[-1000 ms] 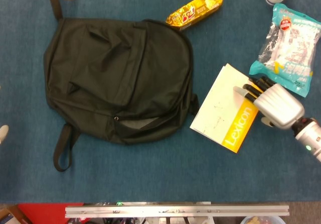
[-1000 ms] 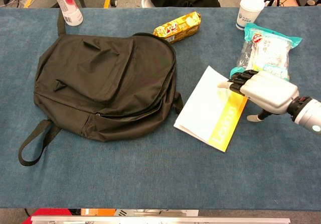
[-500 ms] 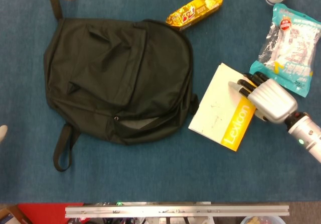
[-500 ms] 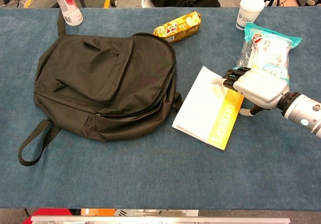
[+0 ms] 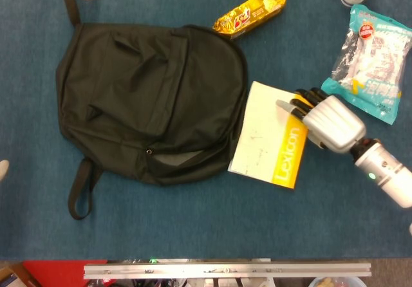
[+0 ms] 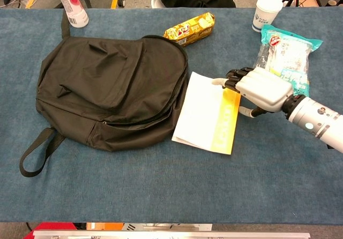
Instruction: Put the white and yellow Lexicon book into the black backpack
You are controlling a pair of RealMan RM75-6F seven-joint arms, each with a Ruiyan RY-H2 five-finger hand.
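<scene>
Right hand [image 5: 325,123], fingers pressed flat on the Lexicon book [image 5: 267,136] without grasping, has slid it against the black backpack [image 5: 148,100], nearing insertion.

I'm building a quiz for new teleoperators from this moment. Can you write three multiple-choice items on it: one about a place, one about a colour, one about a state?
1. Where does the Lexicon book lie?
A. inside the black backpack
B. on the table, right beside the backpack
C. under the paper cup

2. What colour is the strip bearing the word Lexicon?
A. yellow
B. red
C. green

3. What is the right hand doing?
A. lifting the book clear of the table
B. resting its fingers on the book's edge
C. holding the snack bag

Answers:
1 B, the book lies flat against the side of the black backpack.
2 A, the head view shows a yellow band.
3 B, its fingers lie on the book's upper right edge while the book is flat.
</scene>
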